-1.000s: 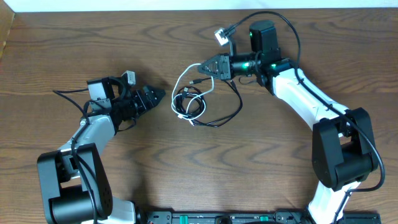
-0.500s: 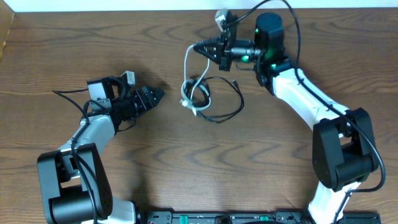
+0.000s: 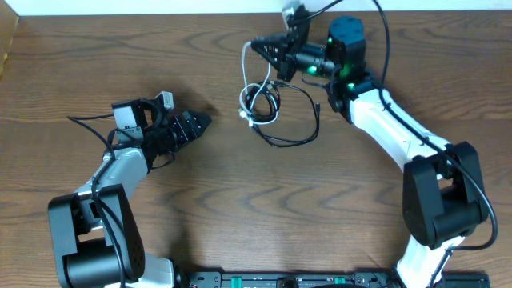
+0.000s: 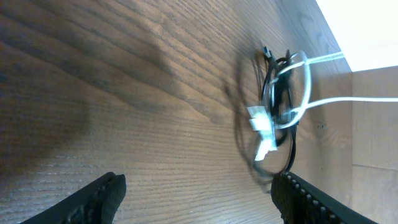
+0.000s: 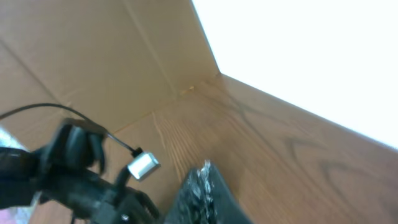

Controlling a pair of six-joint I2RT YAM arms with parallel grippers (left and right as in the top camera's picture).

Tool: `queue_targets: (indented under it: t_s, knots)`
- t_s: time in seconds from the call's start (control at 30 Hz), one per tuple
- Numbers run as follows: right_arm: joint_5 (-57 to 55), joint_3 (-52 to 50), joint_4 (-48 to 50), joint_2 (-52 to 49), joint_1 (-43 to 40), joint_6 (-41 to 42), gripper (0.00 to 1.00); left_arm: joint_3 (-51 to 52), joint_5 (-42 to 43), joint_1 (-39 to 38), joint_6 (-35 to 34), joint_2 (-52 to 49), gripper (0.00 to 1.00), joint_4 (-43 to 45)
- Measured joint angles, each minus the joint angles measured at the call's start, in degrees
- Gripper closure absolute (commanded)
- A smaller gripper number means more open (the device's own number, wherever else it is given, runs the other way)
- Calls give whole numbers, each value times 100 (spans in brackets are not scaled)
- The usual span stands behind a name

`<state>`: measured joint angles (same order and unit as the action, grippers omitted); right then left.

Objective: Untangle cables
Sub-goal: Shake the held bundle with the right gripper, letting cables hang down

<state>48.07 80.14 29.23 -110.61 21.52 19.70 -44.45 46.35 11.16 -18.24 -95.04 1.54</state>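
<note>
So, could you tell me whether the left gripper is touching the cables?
Apart. The overhead view shows bare table between the left gripper and the cables; the left wrist view shows the same gap.

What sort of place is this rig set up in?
Probably a lab test bench rather than a home or factory floor. A left arm and a right arm sit at the near edge of a wood-grain table. Plain cardboard-like panels wall it in. The only work item is the tangled cables.

Brown wooden table [image 3: 240, 208] — the black cable [image 3: 292, 143] hangs looped above it, tangled with the white cable [image 3: 244, 76].
</note>
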Motion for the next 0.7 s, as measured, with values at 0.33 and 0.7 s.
queue_targets:
  t_s: [0.33,0.7]
  knots:
    - [382,63,-472,1362,44,-256,99,0,0,0,0,0,20,17]
    - [76,79,-1237,1250,57,-566,99,0,2,0,-2,0,20,20]
